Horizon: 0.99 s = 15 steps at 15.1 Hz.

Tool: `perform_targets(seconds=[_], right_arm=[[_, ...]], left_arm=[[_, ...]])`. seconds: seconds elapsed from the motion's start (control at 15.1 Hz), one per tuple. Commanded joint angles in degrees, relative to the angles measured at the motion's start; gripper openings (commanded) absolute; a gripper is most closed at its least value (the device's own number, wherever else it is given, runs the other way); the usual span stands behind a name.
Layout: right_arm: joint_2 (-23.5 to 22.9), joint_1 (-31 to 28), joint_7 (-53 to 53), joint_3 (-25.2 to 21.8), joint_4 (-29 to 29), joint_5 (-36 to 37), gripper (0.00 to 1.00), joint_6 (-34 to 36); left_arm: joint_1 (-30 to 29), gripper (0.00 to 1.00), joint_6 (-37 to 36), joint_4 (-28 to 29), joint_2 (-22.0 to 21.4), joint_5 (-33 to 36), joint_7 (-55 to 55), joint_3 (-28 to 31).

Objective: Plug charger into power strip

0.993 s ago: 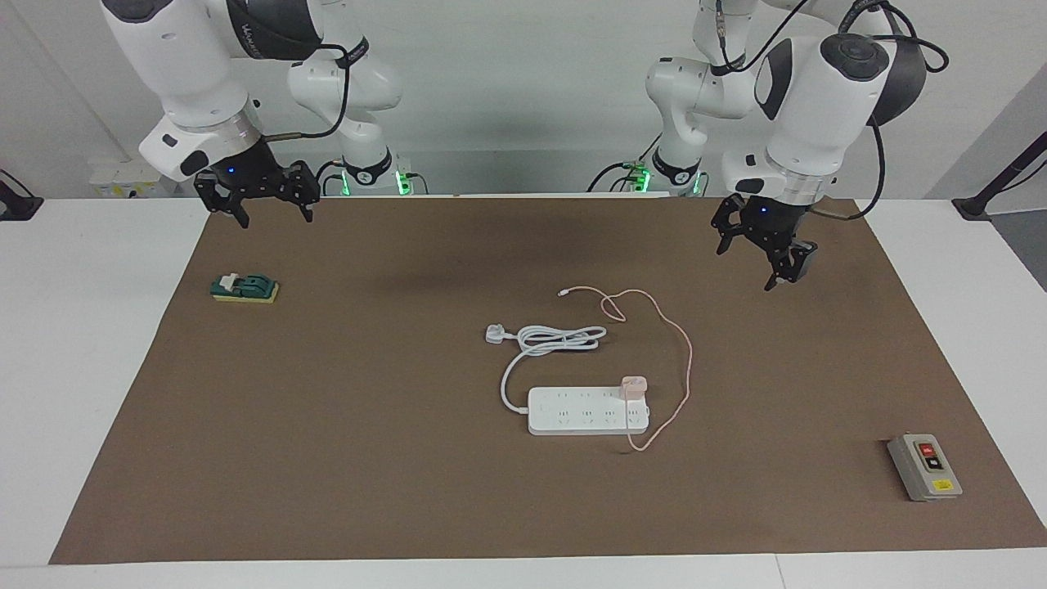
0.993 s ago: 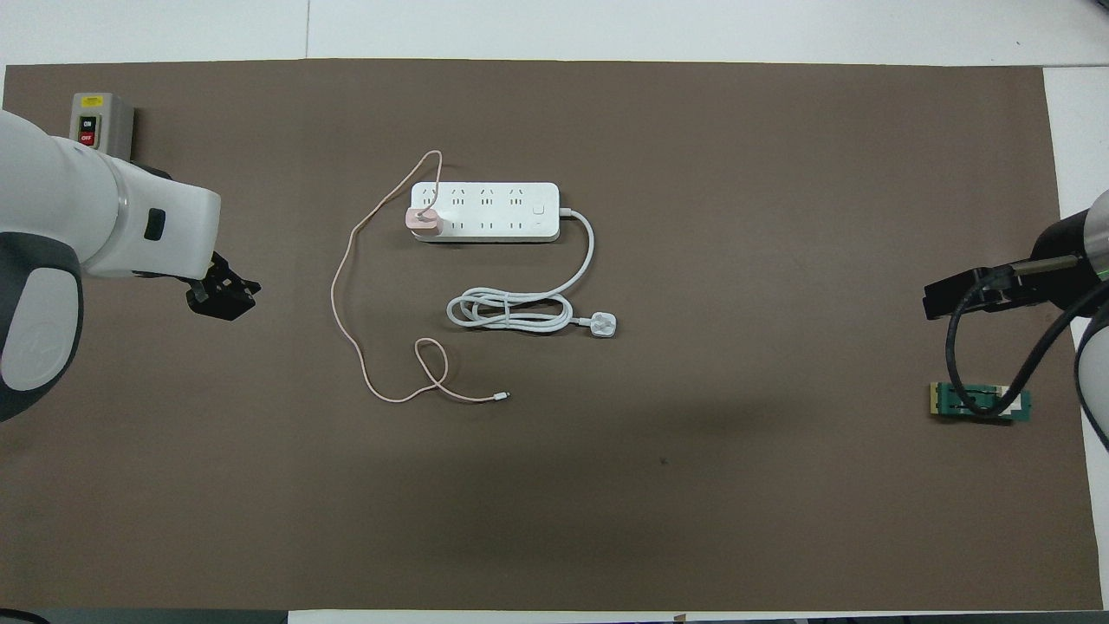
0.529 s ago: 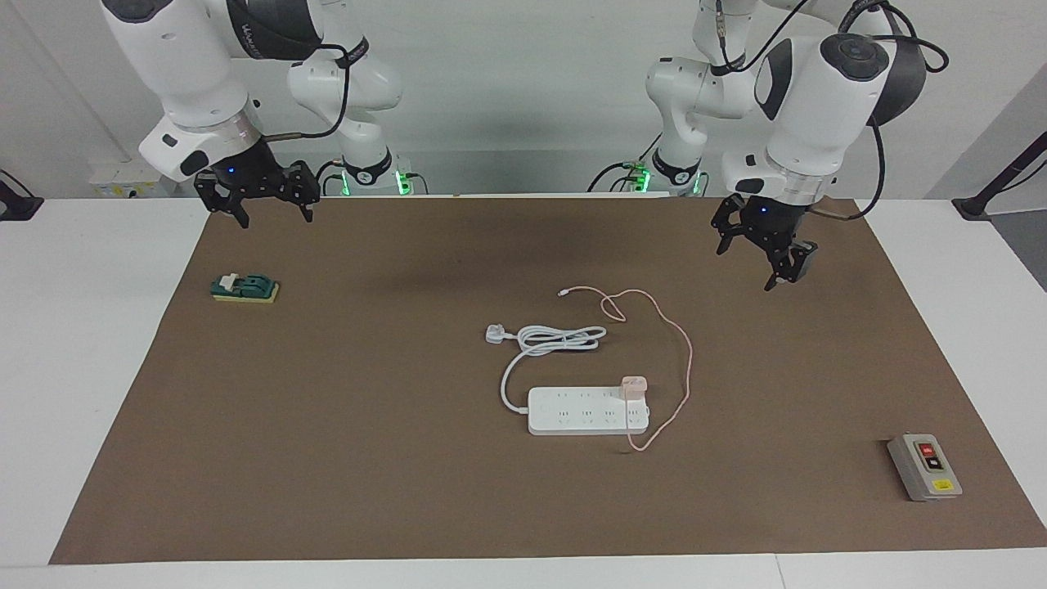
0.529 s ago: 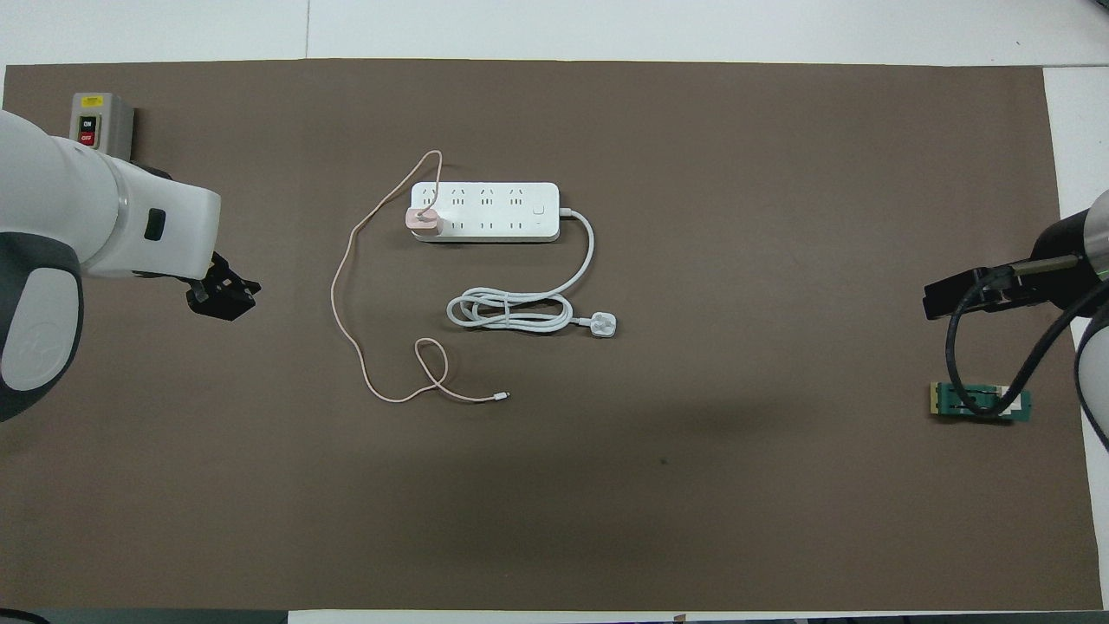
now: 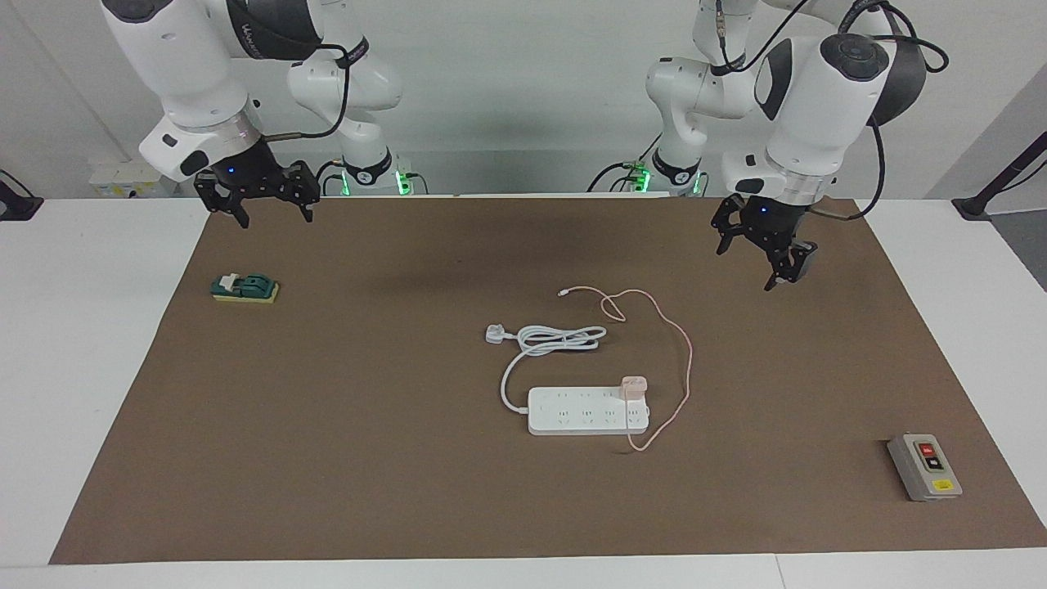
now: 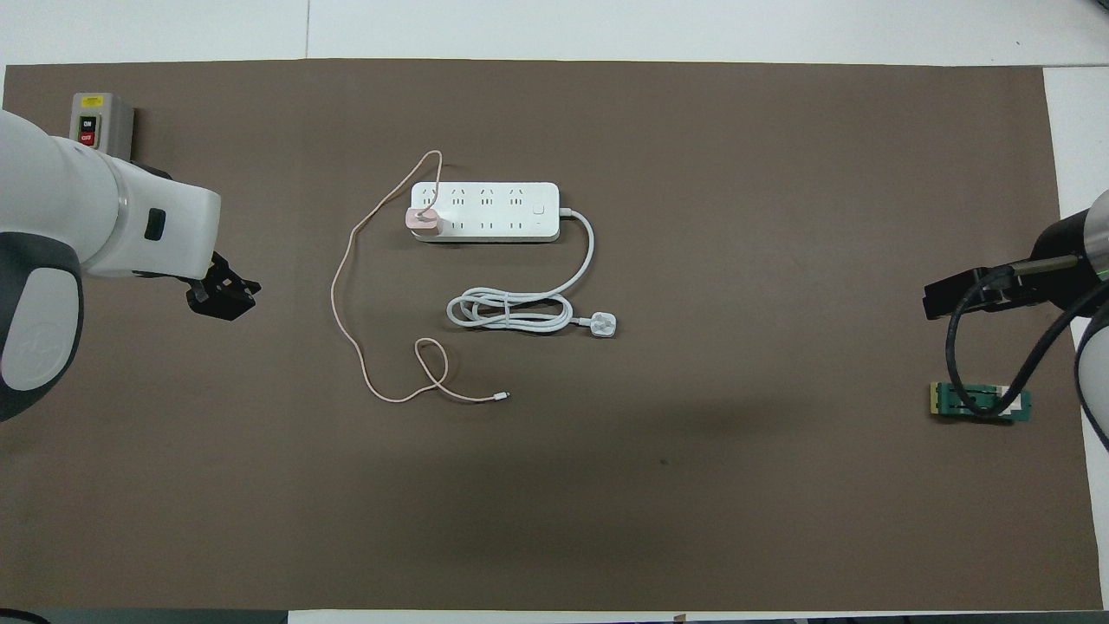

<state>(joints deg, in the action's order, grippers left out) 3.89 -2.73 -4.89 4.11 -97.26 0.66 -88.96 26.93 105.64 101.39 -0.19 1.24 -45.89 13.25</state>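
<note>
The white power strip (image 5: 587, 411) (image 6: 485, 211) lies mid-mat. The pale-pink charger (image 5: 634, 387) (image 6: 424, 220) sits upright on the strip's end toward the left arm's side, its thin pink cable (image 5: 685, 360) (image 6: 346, 295) looping over the mat. Both arms hang in the air away from these. My left gripper (image 5: 748, 260) (image 6: 221, 295) is open and holds nothing, over bare mat at the left arm's end. Open too and holding nothing, my right gripper (image 5: 274, 214) (image 6: 962, 295) is up over the mat edge at the right arm's end.
The strip's thick white cord and three-pin plug (image 5: 495, 333) (image 6: 603, 325) lie coiled nearer to the robots. A grey box with red and black buttons (image 5: 924, 466) (image 6: 100, 121) sits at the left arm's end. A green and yellow block (image 5: 244, 288) (image 6: 979, 402) lies below the right gripper.
</note>
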Motion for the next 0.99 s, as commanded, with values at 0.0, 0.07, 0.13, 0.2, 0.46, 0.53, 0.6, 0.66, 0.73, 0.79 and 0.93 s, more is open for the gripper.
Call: perform_targets(seconds=[0.0, 0.07, 0.13, 0.2, 0.46, 0.53, 0.6, 0.66, 0.73, 0.79, 0.93], right_arm=[[0.68, -0.96, 0.32, 0.55, -0.39, -0.84, 1.0, 0.45], [0.68, -0.87, 0.32, 0.55, -0.3, -0.84, 1.0, 0.45], [0.68, -0.96, 0.32, 0.55, -0.3, -0.84, 1.0, 0.45], [0.68, -0.96, 0.32, 0.55, -0.3, -0.84, 1.0, 0.45], [0.68, -0.96, 0.32, 0.55, -0.3, -0.84, 1.0, 0.45], [0.68, -0.96, 0.32, 0.55, -0.3, -0.84, 1.0, 0.45], [0.68, -0.96, 0.32, 0.55, -0.3, -0.84, 1.0, 0.45], [0.68, -0.96, 0.32, 0.55, -0.3, -0.84, 1.0, 0.45], [0.68, -0.96, 0.32, 0.55, -0.3, -0.84, 1.0, 0.45], [0.68, -0.96, 0.32, 0.55, -0.3, -0.84, 1.0, 0.45], [0.68, -0.96, 0.32, 0.55, -0.3, -0.84, 1.0, 0.45]], left_arm=[[0.84, 1.0, 1.67, 2.23, -1.83, 1.22, 0.97, 0.55], [0.67, 1.0, 1.94, 1.97, -1.83, 1.22, 0.97, 0.72], [-0.38, 1.0, 2.29, 1.71, -1.75, 1.14, 0.97, 0.72], [-0.39, 1.0, 2.73, 1.01, -1.48, 1.05, 1.06, 0.72], [-0.74, 1.0, 2.56, -2.24, -0.87, -0.88, 12.18, 0.72], [-0.74, 1.0, 2.38, -2.51, -0.95, -0.97, 15.53, 0.72], [-0.74, 1.0, 2.12, -2.78, -1.04, -1.23, 17.3, 0.72], [-1.18, 1.0, 1.16, -3.65, -1.04, -2.72, 19.67, 0.72], [-2.05, 1.0, 0.37, -4.61, -0.95, -4.3, 22.48, 0.72], [-3.02, 1.0, -0.68, -5.93, -0.78, -5.44, 25.29, 0.72], [-3.46, 1.0, -3.41, -8.04, -0.52, -5.89, 30.56, 0.81]])
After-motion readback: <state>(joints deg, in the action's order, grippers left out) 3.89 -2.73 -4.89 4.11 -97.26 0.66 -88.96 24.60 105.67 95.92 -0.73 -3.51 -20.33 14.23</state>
